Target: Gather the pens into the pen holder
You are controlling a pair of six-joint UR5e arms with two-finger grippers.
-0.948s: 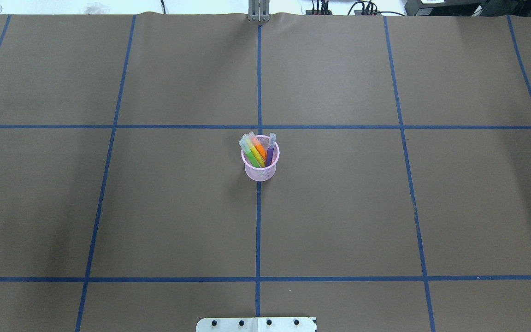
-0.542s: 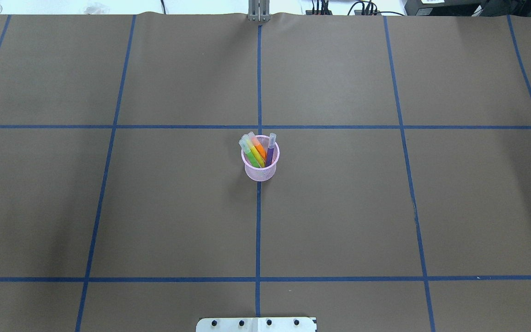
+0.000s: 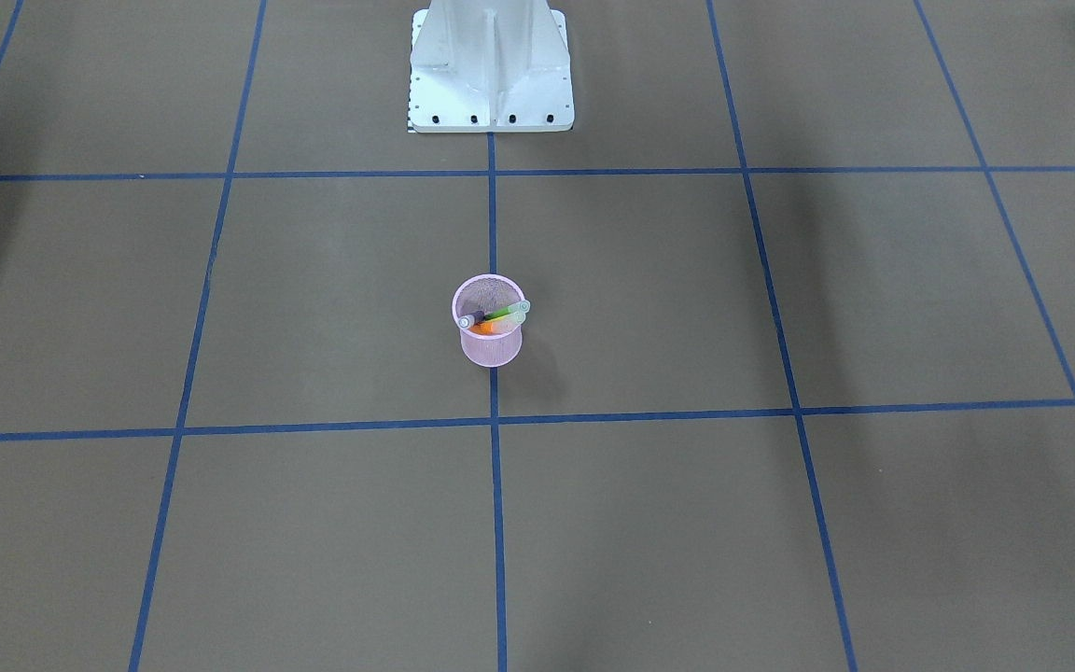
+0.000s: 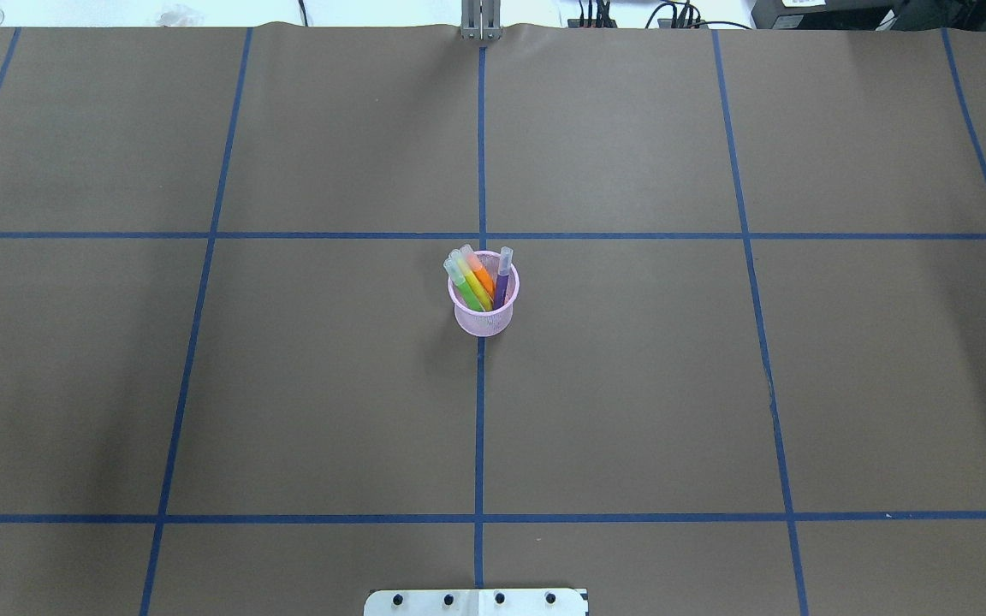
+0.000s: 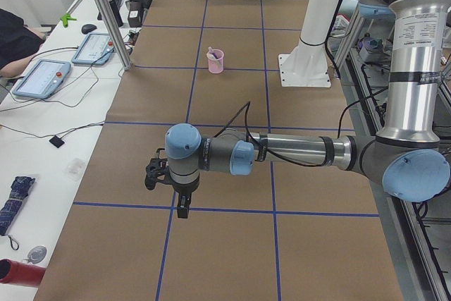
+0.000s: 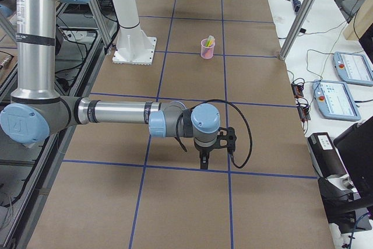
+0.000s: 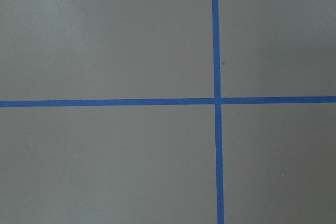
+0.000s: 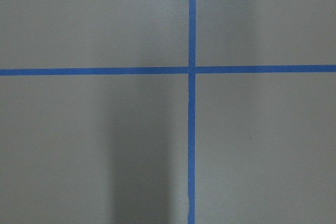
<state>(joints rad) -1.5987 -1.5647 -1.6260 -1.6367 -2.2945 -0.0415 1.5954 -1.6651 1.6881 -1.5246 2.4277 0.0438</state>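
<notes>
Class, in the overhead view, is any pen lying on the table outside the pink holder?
No, all four pens stand inside the pen holder.

Four pens (image 4: 478, 281) stand tilted inside the upright pink pen holder (image 4: 483, 318).

Brown table (image 4: 630, 385), blue tape grid (image 4: 479, 428), white side bench (image 5: 35, 163), teach pendants (image 5: 39, 77)

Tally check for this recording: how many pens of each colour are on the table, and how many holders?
purple pen: 1
orange pen: 1
green pen: 1
yellow pen: 1
pink pen holder: 1
Total: 5 things; all 4 pens stand inside the holder.
</notes>
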